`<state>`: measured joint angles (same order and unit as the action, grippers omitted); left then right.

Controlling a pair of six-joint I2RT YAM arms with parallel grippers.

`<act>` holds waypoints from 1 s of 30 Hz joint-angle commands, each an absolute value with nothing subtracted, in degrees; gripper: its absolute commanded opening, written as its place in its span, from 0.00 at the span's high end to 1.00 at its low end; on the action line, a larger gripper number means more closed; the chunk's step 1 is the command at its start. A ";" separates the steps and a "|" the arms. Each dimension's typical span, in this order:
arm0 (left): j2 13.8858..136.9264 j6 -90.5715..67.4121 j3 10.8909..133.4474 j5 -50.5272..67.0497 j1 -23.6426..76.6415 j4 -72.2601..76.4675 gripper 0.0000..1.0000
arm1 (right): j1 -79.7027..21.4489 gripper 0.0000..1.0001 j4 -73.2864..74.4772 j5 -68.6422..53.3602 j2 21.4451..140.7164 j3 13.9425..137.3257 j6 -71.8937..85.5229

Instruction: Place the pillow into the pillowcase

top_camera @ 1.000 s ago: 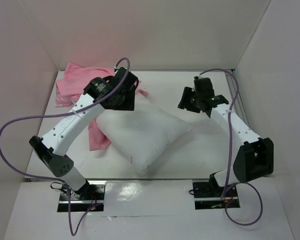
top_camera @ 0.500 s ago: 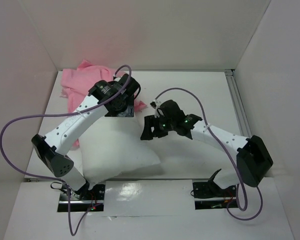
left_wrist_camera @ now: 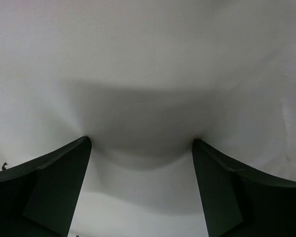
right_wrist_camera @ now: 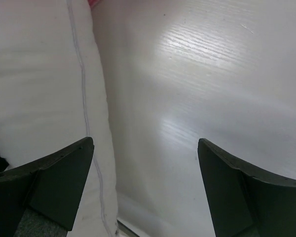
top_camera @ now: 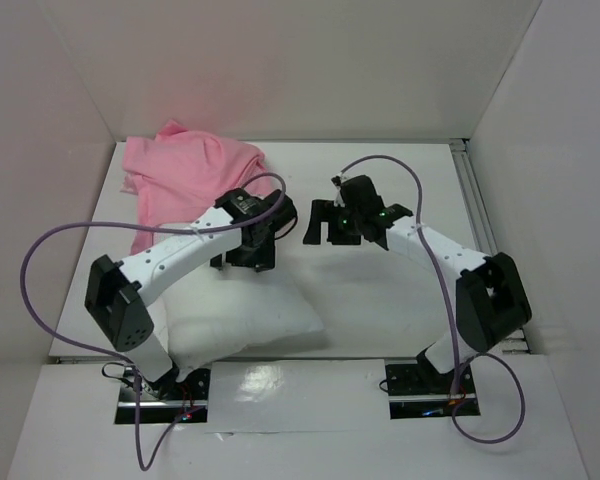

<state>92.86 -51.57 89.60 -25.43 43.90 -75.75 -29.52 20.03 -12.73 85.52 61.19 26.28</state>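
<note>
The pillow (top_camera: 250,320) is lying on the surface (top_camera: 400,300) at near left, with the pillowcase (top_camera: 185,165) bunching just beyond it. The left claw (left_wrist_camera: 140,143) is standing wide open against the pillow. The right claw (right_wrist_camera: 145,143), also wide open, is hovering astride the pillow's edge.

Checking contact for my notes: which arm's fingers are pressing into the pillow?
The left gripper: its open fingers dent the white pillow. The right gripper is open above the pillow's seamed edge and the table, denting nothing.
</note>
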 commanded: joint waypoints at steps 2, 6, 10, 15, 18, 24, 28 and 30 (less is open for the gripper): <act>100.01 -54.33 84.91 -29.62 42.11 -76.21 0.15 | -29.44 0.07 17.76 -14.94 91.92 67.58 25.58; 97.75 -50.74 87.44 -30.94 38.42 -76.82 1.00 | -30.14 0.04 18.45 -11.97 99.47 76.01 22.77; 91.15 -45.63 93.50 -27.87 33.76 -77.34 1.00 | -33.04 0.01 15.83 -3.98 107.03 82.08 19.17; 88.69 -42.80 99.67 -23.82 32.34 -78.22 1.00 | -34.63 0.01 11.26 -2.99 114.07 90.59 14.95; 88.68 -42.80 100.98 -22.59 31.82 -78.22 1.00 | -35.16 0.01 6.86 -4.92 117.76 93.41 12.40; 87.54 -40.44 102.92 -20.31 30.76 -78.22 1.00 | -35.16 0.01 3.09 -6.94 124.97 99.49 7.92; 87.54 -39.29 103.45 -19.08 29.54 -78.22 1.00 | -35.16 0.01 0.18 -5.45 128.14 102.73 5.19; 87.54 -39.29 102.93 -18.29 29.53 -78.22 1.00 | -34.63 0.01 -1.05 -8.77 131.03 104.58 4.48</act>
